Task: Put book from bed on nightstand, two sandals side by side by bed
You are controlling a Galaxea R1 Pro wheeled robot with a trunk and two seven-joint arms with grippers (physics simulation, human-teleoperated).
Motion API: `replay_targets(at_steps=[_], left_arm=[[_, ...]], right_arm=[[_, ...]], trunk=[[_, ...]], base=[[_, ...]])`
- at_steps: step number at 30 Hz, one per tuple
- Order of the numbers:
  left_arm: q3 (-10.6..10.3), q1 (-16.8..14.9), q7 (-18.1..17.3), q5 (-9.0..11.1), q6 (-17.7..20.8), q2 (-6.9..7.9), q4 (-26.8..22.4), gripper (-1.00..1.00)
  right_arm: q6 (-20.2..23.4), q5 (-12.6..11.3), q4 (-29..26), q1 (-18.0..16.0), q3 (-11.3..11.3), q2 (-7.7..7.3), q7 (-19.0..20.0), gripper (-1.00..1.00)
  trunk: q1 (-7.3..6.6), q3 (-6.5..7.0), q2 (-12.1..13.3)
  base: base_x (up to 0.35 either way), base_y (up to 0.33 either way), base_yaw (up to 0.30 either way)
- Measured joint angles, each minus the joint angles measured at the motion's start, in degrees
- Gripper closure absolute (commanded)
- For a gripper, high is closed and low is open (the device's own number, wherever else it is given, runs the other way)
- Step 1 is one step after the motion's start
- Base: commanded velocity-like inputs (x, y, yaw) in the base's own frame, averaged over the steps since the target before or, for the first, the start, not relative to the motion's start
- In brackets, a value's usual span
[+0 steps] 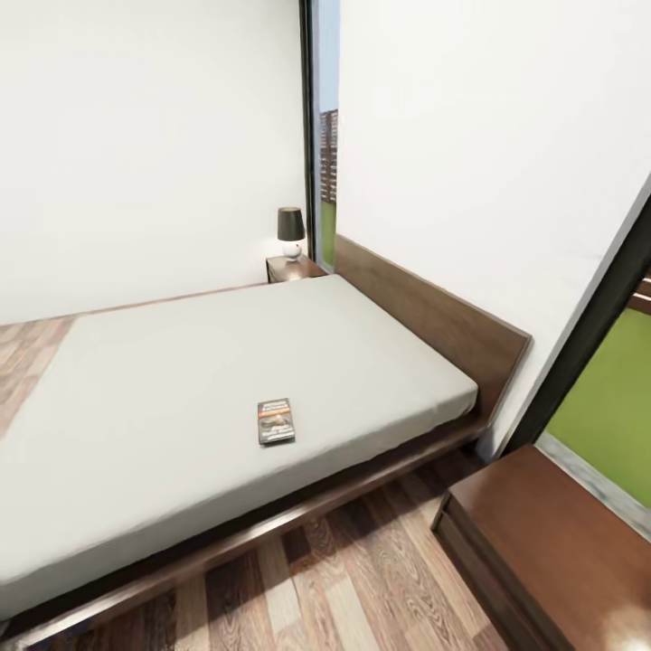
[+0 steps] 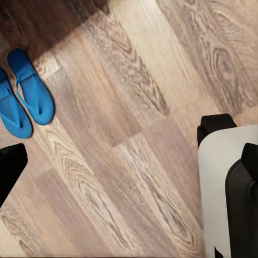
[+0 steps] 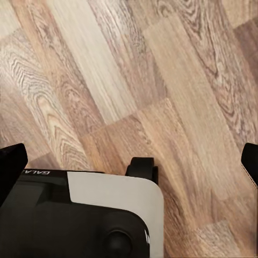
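A: How are the grippers?

B: Left gripper (image 2: 131, 156) and right gripper (image 3: 129, 161) both spread wide, empty, over the brown wood-plank floor (image 3: 134, 80).

A: Progress?

B: Two bright blue flip-flop sandals (image 2: 24, 94) already lie side by side, at ten o'clock in the left wrist view. Small dark orange-banded paperback book (image 1: 276, 421) remains on the pale-grey mattress bed (image 1: 181, 380); glossy reddish-brown nightstand (image 1: 551, 533) waits at four o'clock.

— Where is the book (image 1: 276, 421)?

— Flat on the pale-grey mattress of the bed (image 1: 181, 380), lower centre of the head view, near the front edge; dark cover, orange band.

— The nightstands?

— One (image 1: 291, 268) at upper centre beside the headboard; another (image 1: 561, 533) at lower right.

— And the sandals (image 2: 24, 92)?

— Two blue flip-flops, side by side on the plank floor, upper left of the left wrist view.
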Motion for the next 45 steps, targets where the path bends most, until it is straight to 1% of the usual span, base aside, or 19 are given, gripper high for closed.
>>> replay_targets(at_steps=[8, 20, 36, 45], left_arm=[[0.0, 0.0, 0.0, 0.0, 0.0, -0.06, 0.0, -1.0], [0.0, 0.0, 0.0, 0.0, 0.0, -0.07, 0.0, -1.0], [0.0, 0.0, 0.0, 0.0, 0.0, -0.07, 0.0, -1.0], [0.0, 0.0, 0.0, 0.0, 0.0, -0.07, 0.0, -1.0]], right_arm=[[0.0, 0.0, 0.0, 0.0, 0.0, 0.02, 0.0, -1.0], [0.0, 0.0, 0.0, 0.0, 0.0, 0.02, 0.0, -1.0], [0.0, 0.0, 0.0, 0.0, 0.0, 0.05, 0.0, -1.0], [0.0, 0.0, 0.0, 0.0, 0.0, 0.49, 0.0, -1.0]], trunk=[[0.0, 0.0, 0.0], [0.01, 0.0, 0.0], [0.01, 0.1, 0.0], [0.01, 0.27, 0.0]], base=[[0.024, -0.055, 0.286], [0.004, -0.134, 0.286], [0.0, -0.014, 0.286], [0.0, -0.004, 0.286]])
